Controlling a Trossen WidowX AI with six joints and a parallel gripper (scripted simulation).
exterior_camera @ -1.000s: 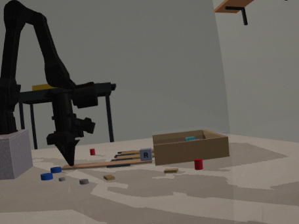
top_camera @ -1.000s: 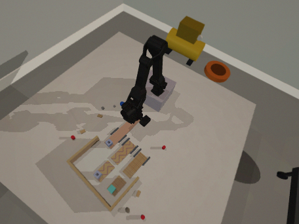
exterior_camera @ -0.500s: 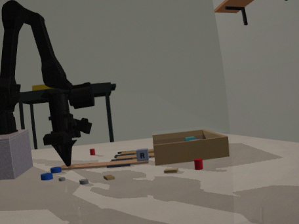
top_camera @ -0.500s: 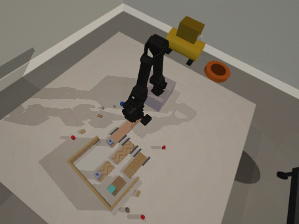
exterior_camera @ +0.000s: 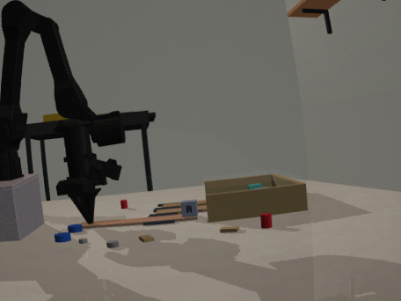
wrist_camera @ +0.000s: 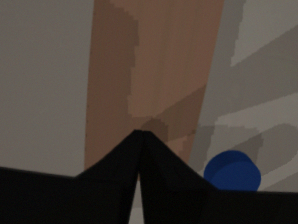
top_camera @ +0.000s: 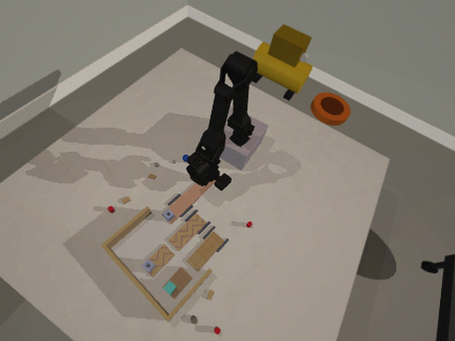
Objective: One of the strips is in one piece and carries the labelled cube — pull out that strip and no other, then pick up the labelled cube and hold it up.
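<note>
A plain tan strip (top_camera: pixel 186 200) (exterior_camera: pixel 132 221) (wrist_camera: pixel 165 65) lies drawn fully out of the low wooden frame (top_camera: pixel 127 224) (exterior_camera: pixel 255 203). It carries a grey cube labelled R (top_camera: pixel 169 214) (exterior_camera: pixel 189 208) near the frame's open side. My gripper (top_camera: pixel 205 183) (exterior_camera: pixel 89 219) (wrist_camera: pixel 141 138) is shut, its tips pressed down on the strip's near end. A zigzag strip (top_camera: pixel 187 230) and a plank strip (top_camera: pixel 206 250) lie beside it, each in separate pieces. Another grey cube (top_camera: pixel 149 266) and a teal cube (top_camera: pixel 170 287) sit deeper in the frame.
Two blue discs (exterior_camera: pixel 62 237) (exterior_camera: pixel 75 228) lie by the gripper; one shows in the wrist view (wrist_camera: pixel 232 171). Red cylinders (top_camera: pixel 111 209) (top_camera: pixel 248 224) (exterior_camera: pixel 266 220), small grey and tan bits (exterior_camera: pixel 113 243) (exterior_camera: pixel 146 238) are scattered. The arm's grey pedestal (top_camera: pixel 246 150) (exterior_camera: pixel 18 207) stands behind. An orange bowl (top_camera: pixel 330 109) is far off.
</note>
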